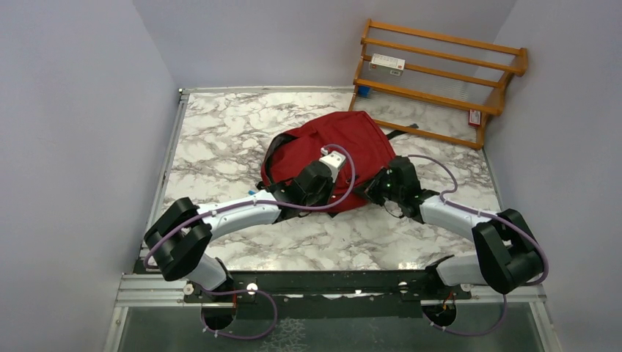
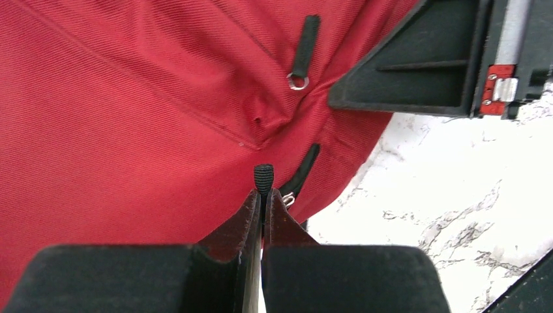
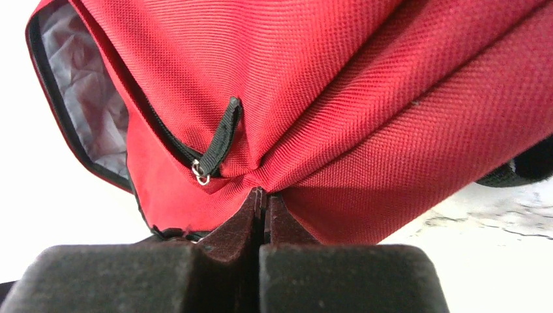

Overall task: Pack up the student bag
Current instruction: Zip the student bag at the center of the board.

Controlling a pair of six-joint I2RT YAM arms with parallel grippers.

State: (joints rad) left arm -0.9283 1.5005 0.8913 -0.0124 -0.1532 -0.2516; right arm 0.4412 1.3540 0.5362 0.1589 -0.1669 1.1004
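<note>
**Near edge:** both arms reach in over the marble surface [image 1: 220, 154] and meet at the student bag [image 1: 352, 136], which lies slumped mid-surface between the two tools.

**Left tool** [image 2: 263, 192]: jaws fully shut, tips pinching a small black ribbed tab [image 2: 263, 176] at the bag's edge. Prob. a zip pull, tho I can't tell for sure.

**Right tool** [image 3: 263, 195]: jaws also shut tight, nipping a fold of the bag's red fabric just beside a black zip pull [image 3: 220, 134]. Left of that pull in the right wrist view, the mouth gapes part-way and grey lining [image 3: 85, 98] shows.

**My read:** the step in hand is opening the bag, w/ one side anchored by the fabric and the other on the zip. I see nothing packed yet. The next move, as I judge it, calls for the right tool to let go and take a fresh grip. It should go slow, so the thin fold doesn't slip out and the bag doesn't drag across the surface.

**Farther back:** at the far right corner stands a wooden rack [image 1: 440, 81], w/ a small white box [image 1: 387, 64] on an upper rail. Other bits lower down are too small to name.

**In the way:** the bag lies between the arms and the rack, and both tools are occupied, so one must let go before any fetch.
</note>
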